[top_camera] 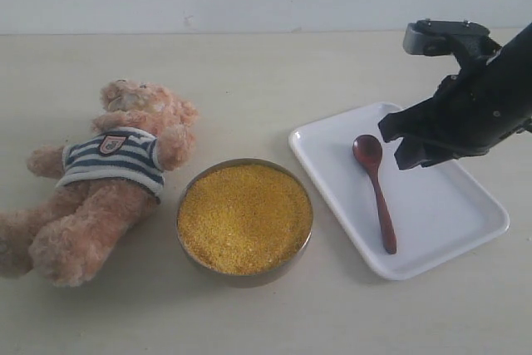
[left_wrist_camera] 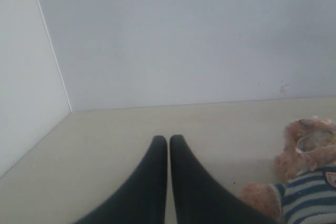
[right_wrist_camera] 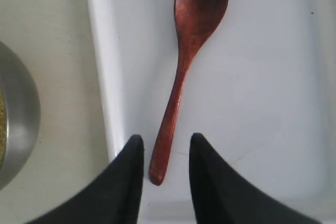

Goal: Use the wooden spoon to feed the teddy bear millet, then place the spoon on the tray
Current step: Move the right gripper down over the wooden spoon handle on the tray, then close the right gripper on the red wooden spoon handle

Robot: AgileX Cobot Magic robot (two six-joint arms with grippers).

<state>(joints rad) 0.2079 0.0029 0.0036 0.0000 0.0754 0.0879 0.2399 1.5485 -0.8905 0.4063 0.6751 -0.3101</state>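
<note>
small dark reddish-brown wooden spoon (top_camera: 377, 195) lies right of centre on the flat white rectangular tray (top_camera: 449, 205), the right gripper's (right_wrist_camera: 166, 138) parted, empty jaws well above the tray.

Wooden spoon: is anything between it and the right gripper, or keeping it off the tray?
Nothing visible does. The wooden spoon already lies flat on the tray. In the right wrist view the right gripper is open, well above the tray. There is a gap to the spoon and no object between.
</note>
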